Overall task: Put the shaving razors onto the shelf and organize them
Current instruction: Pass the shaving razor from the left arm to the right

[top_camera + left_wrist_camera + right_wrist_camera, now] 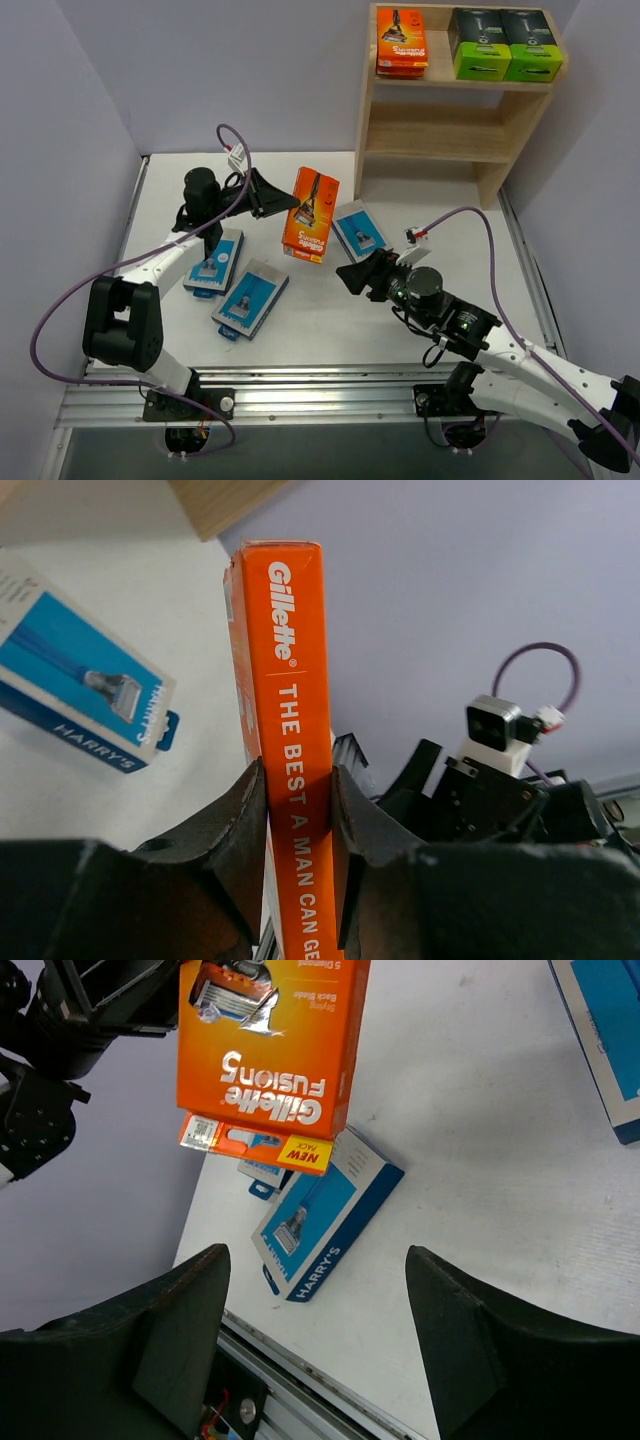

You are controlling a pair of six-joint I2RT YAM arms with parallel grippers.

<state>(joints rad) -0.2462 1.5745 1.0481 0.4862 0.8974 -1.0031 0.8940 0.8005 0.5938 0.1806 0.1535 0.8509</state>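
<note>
My left gripper [278, 200] [298, 780] is shut on the narrow edge of an orange Gillette razor pack [311, 214] [292, 650] [270, 1035]. It holds the pack upright in the air over the middle of the table. My right gripper [352, 275] [315, 1270] stands open just right of that pack, with nothing between its fingers. Three light-blue razor packs lie flat on the table: two at the left [215, 262] [250, 298] and one [360, 232] near the held pack. The wooden shelf [430, 140] at the back right carries orange packs [402, 40] and two black-and-green boxes [478, 45] [530, 45] on its top tier.
The shelf's lower tier [435, 152] holds nothing. Purple walls close in the table on the left, back and right. An aluminium rail [300, 395] runs along the near edge by the arm bases. A purple cable [480, 225] loops above my right arm.
</note>
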